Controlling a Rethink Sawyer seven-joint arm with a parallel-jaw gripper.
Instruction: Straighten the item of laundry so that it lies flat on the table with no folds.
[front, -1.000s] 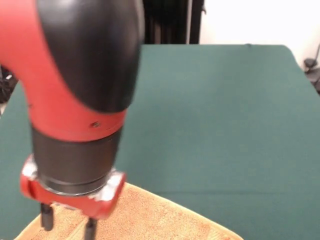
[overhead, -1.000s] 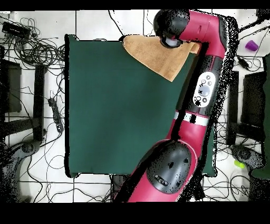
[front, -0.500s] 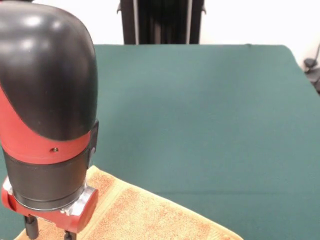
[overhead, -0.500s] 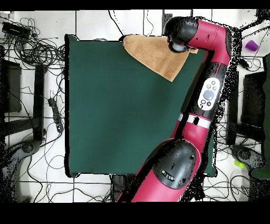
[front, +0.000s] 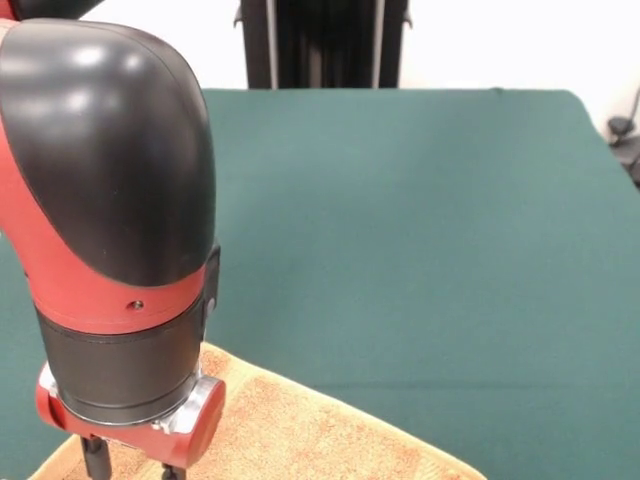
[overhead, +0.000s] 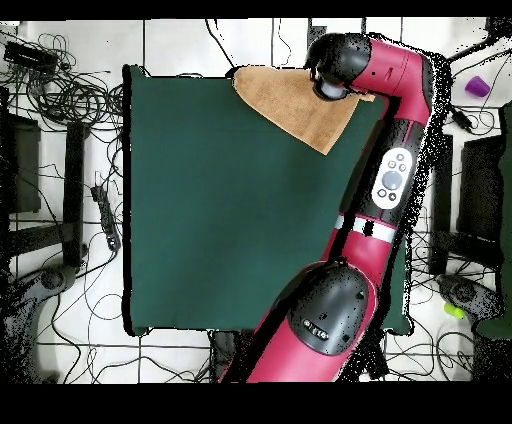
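Orange terry towel (overhead: 298, 105) under tool (front: 131, 466)

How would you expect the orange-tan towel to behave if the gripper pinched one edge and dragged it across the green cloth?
The towel would probably flop and trail, not move stiffly: it lies limp in an uneven wedge. Its looped pile may catch on the cloth-covered table and bunch up. It looks thin, so likely light.

orange-tan towel (front: 300, 440), dark green table (front: 420, 230)
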